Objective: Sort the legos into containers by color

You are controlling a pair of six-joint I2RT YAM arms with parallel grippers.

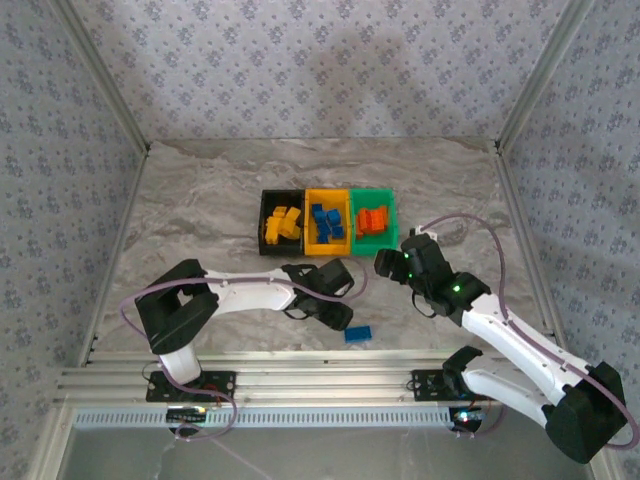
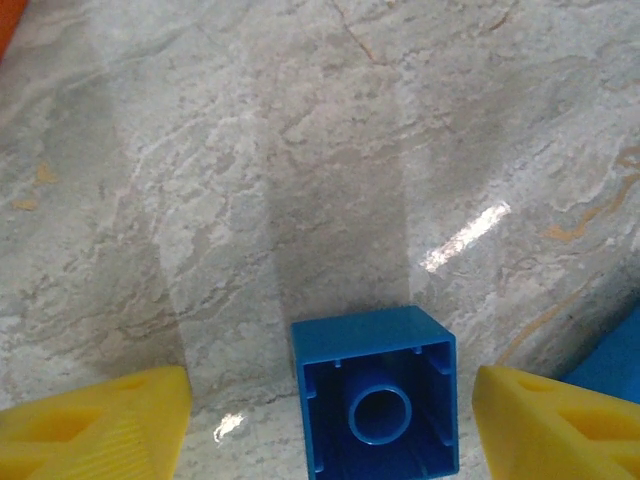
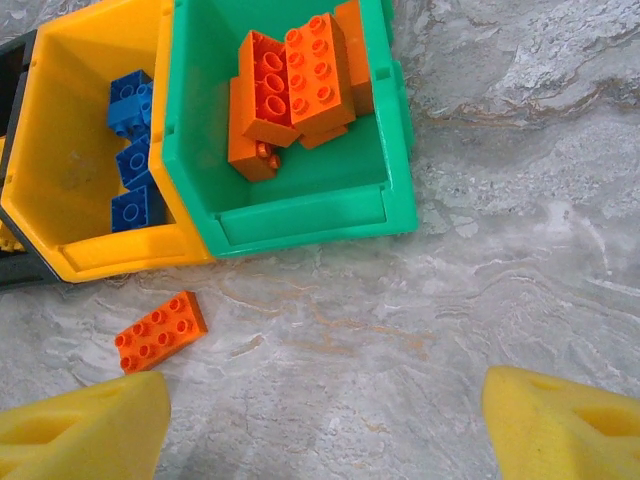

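Observation:
In the left wrist view a small blue lego [image 2: 375, 400] lies on the marble with its hollow underside up, and my left gripper [image 2: 330, 425] stands open around it. Neither yellow finger [image 2: 100, 420] touches it. A second blue lego [image 1: 358, 334] lies on the table just right of that gripper [image 1: 325, 302]. My right gripper [image 3: 325, 430] hangs open over bare marble in front of the green bin [image 3: 300, 215], with a loose orange lego [image 3: 160, 330] near its left finger. The green bin holds orange legos [image 3: 295, 85], the yellow-orange bin [image 1: 327, 205] blue ones, the black bin [image 1: 268, 222] yellow ones.
The three bins stand in a row at the table's middle, touching one another. Patterned walls with metal corner posts [image 1: 110, 100] close in the table on three sides. Open marble [image 1: 200, 200] lies to the left and behind the bins.

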